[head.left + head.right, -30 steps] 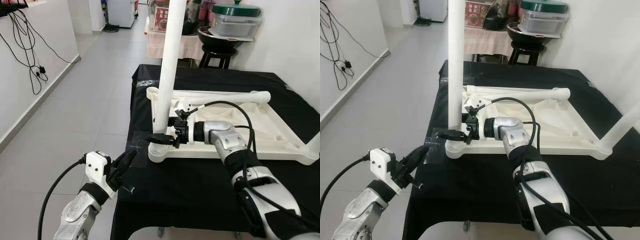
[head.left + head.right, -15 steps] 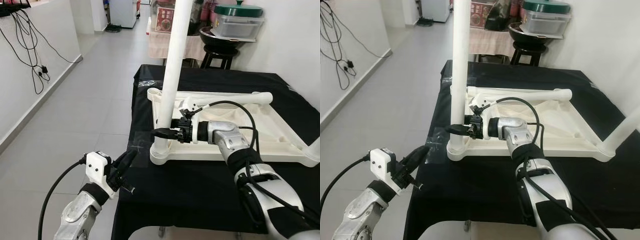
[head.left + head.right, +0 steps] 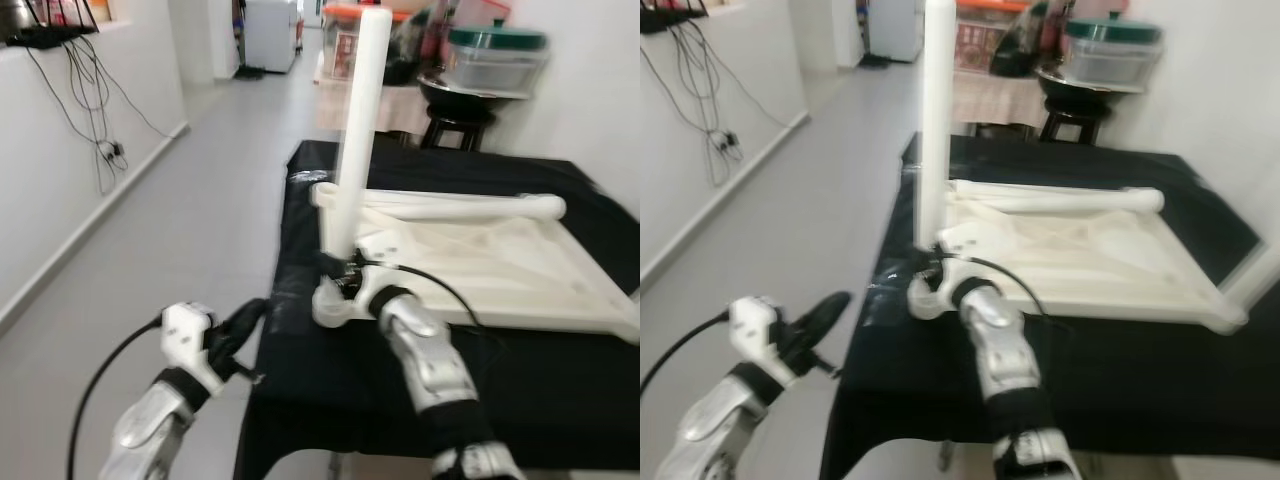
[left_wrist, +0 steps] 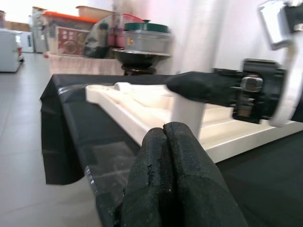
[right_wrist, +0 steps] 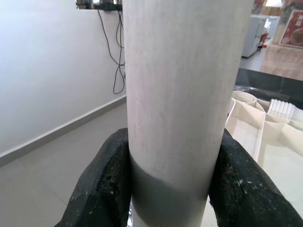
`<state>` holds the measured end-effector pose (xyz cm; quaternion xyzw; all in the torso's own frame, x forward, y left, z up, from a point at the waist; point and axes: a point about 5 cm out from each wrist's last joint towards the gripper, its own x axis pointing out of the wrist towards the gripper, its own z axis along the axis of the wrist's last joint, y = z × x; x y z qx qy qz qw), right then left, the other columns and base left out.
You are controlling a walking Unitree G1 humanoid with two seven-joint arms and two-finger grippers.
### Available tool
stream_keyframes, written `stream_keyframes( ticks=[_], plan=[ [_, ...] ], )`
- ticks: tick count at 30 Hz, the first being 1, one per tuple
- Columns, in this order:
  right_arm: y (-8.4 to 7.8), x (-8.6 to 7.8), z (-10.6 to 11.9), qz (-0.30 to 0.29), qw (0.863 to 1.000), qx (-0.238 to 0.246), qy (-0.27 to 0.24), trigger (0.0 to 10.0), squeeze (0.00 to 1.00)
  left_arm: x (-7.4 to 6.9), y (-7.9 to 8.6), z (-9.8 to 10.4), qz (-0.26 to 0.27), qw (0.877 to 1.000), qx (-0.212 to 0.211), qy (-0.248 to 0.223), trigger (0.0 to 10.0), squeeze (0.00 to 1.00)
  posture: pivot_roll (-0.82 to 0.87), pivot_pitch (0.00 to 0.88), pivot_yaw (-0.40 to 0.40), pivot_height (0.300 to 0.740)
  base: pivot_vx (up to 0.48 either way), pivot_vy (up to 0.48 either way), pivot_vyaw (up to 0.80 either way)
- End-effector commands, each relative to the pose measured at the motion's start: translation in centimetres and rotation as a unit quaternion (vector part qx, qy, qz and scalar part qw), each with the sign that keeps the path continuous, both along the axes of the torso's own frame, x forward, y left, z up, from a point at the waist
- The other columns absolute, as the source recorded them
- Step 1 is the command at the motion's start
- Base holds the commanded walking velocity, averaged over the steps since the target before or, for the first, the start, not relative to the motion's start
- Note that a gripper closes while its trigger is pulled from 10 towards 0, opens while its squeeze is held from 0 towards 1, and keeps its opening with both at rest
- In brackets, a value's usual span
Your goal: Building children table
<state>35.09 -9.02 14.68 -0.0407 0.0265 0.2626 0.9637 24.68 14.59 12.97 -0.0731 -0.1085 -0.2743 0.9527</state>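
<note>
Right gripper point(image 5: 170, 189) of mine clamped around tall white cylindrical plastic leg point(image 3: 355, 135), upright in near corner of upturned white plastic children's tabletop point(image 3: 500, 265) on black-draped table point(image 3: 560, 360), left gripper point(image 4: 165, 142) closed, empty, beside table edge.

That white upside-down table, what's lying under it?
A black cloth lies under the white tabletop, covering whatever stands beneath, so that support can't be seen. On top, one leg stands upright at the near corner, clamped low by the right gripper; another leg lies flat.
</note>
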Motion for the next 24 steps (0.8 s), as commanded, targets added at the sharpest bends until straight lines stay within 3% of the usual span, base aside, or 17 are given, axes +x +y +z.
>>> stream_keyframes(
  ticks=[1,2,3,4,5,7,9,11,12,13,14,15,19,24],
  plan=[
    [-0.9,-0.6,-2.8,0.002,0.998,-0.043,0.053,0.0,0.0,-0.1,0.1,-0.5,-0.001,1.0,-0.002,0.014,10.0,0.0,0.02,0.0,-0.059,0.74,0.0,0.0,0.0],
    [-0.9,-0.6,-2.8,0.002,0.998,-0.043,0.053,0.0,0.0,-0.1,0.1,-0.5,-0.001,1.0,-0.002,0.014,10.0,0.0,0.02,0.0,-0.059,0.74,0.0,0.0,0.0],
    [-0.7,-0.7,-2.8,0.015,0.998,-0.038,0.057,8.2,0.0,-0.1,0.1,-0.5,0.003,1.0,-0.003,0.014,10.0,0.0,0.02,0.0,-0.06,0.74,0.0,0.0,0.0],
    [-0.7,-0.7,-2.8,0.015,0.998,-0.038,0.057,8.2,0.0,-0.1,0.1,-0.5,0.003,1.0,-0.003,0.014,10.0,0.0,0.02,0.0,-0.06,0.74,0.0,0.0,0.0],
    [-0.4,-0.8,-2.7,0.041,0.997,-0.019,0.068,10.0,1.0,0.0,0.1,-0.5,0.005,1.0,-0.003,0.013,10.0,0.0,0.02,0.0,-0.062,0.74,0.0,0.0,0.0],
    [-0.4,-0.8,-2.7,0.041,0.997,-0.019,0.068,10.0,1.0,0.0,0.1,-0.5,0.005,1.0,-0.003,0.013,10.0,0.0,0.02,0.0,-0.062,0.74,0.0,0.0,0.0],
    [0.1,-0.6,-1.6,0.12,0.99,0.007,0.069,10.0,1.0,0.0,0.0,-0.5,0.003,1.0,-0.003,0.013,10.0,0.0,0.03,0.0,-0.062,0.74,0.0,0.0,0.0],
    [0.1,-0.6,-0.6,0.152,0.986,0.016,0.063,10.0,1.0,0.0,-0.1,-0.5,0.002,1.0,-0.002,0.014,10.0,0.0,0.03,0.0,-0.064,0.74,0.0,0.0,0.0],
    [0.0,-0.5,0.1,0.178,0.982,0.015,0.058,10.0,0.84,0.1,-0.2,-0.5,0.001,1.0,-0.003,0.014,10.0,0.0,0.03,0.0,-0.064,0.74,0.0,0.0,0.0],
    [0.0,-0.5,0.1,0.178,0.982,0.015,0.058,10.0,0.84,0.1,-0.2,-0.5,0.001,1.0,-0.003,0.014,10.0,0.0,0.03,0.0,-0.064,0.74,0.0,0.0,0.0],
    [-0.4,-0.2,0.9,0.207,0.977,0.002,0.048,10.0,0.0,0.1,-0.2,-0.5,0.0,1.0,-0.003,0.015,10.0,0.0,0.04,0.0,-0.066,0.74,0.0,0.0,0.0],
    [-0.4,-0.2,0.9,0.207,0.977,0.002,0.048,10.0,0.0,0.1,-0.2,-0.5,0.0,1.0,-0.003,0.015,10.0,0.0,0.04,0.0,-0.066,0.74,0.0,0.0,0.0],
    [-1.4,0.5,2.7,0.292,0.956,-0.026,0.028,10.0,0.0,0.1,-0.3,-0.6,0.001,1.0,-0.003,0.015,10.0,0.0,0.04,0.0,-0.07,0.74,0.0,0.0,0.0],
    [-2.0,1.9,4.4,0.325,0.945,-0.016,0.041,10.0,0.0,0.1,-0.3,-0.7,0.001,1.0,-0.003,0.016,10.0,0.0,0.05,0.0,-0.073,0.74,0.0,0.0,0.0]
  ],
)
